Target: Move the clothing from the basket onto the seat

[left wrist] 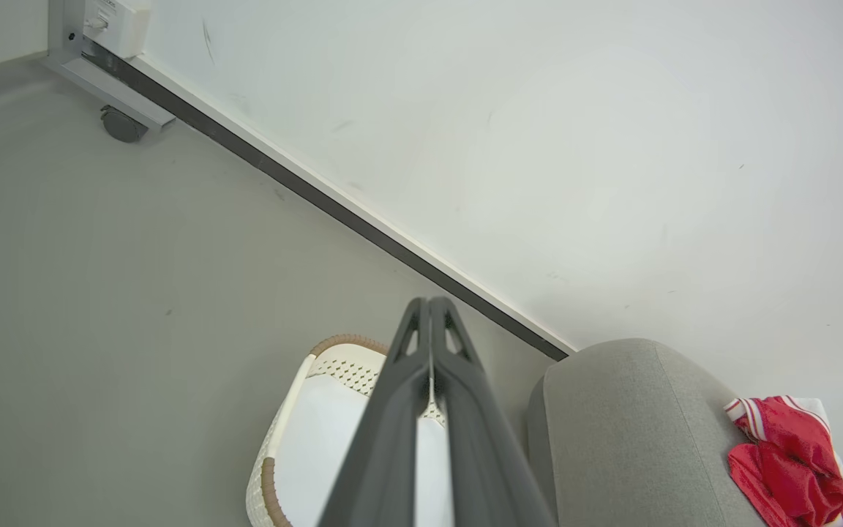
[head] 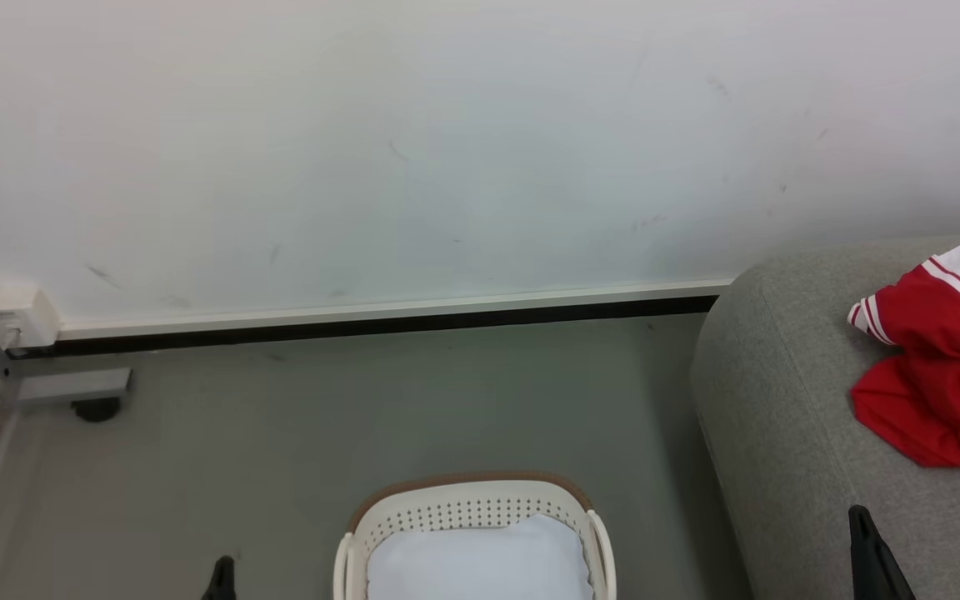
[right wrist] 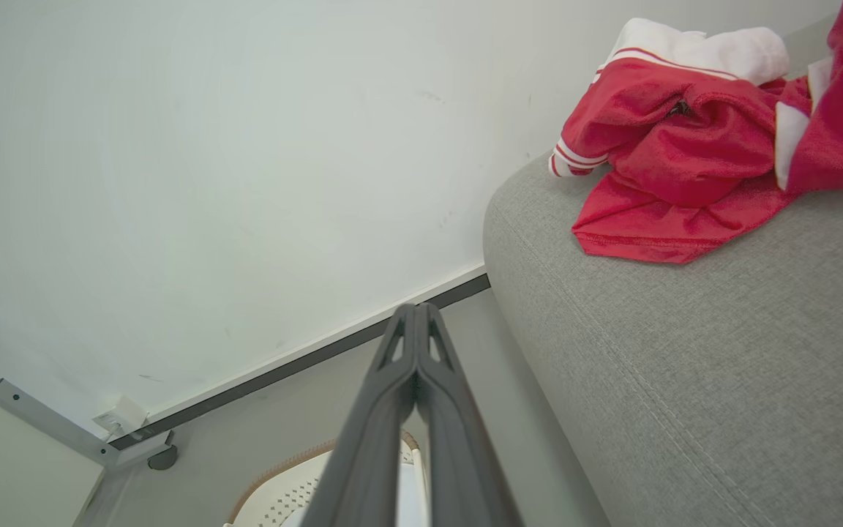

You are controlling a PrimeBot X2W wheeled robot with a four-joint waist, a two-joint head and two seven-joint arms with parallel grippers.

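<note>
The red and white clothing lies crumpled on the grey seat at the right, its striped trim showing. In the right wrist view the clothing rests near the seat's rounded corner. The cream basket stands on the floor at bottom centre, and only its pale pad shows inside it. My left gripper is shut and empty, to the left of the basket. My right gripper is also shut and empty, in front of the seat. The left gripper's tip and the right gripper rise from the bottom edge.
A white wall with a dark baseboard runs behind the grey floor. A metal frame foot with a caster and a white box sit at the left corner. The seat stands just right of the basket.
</note>
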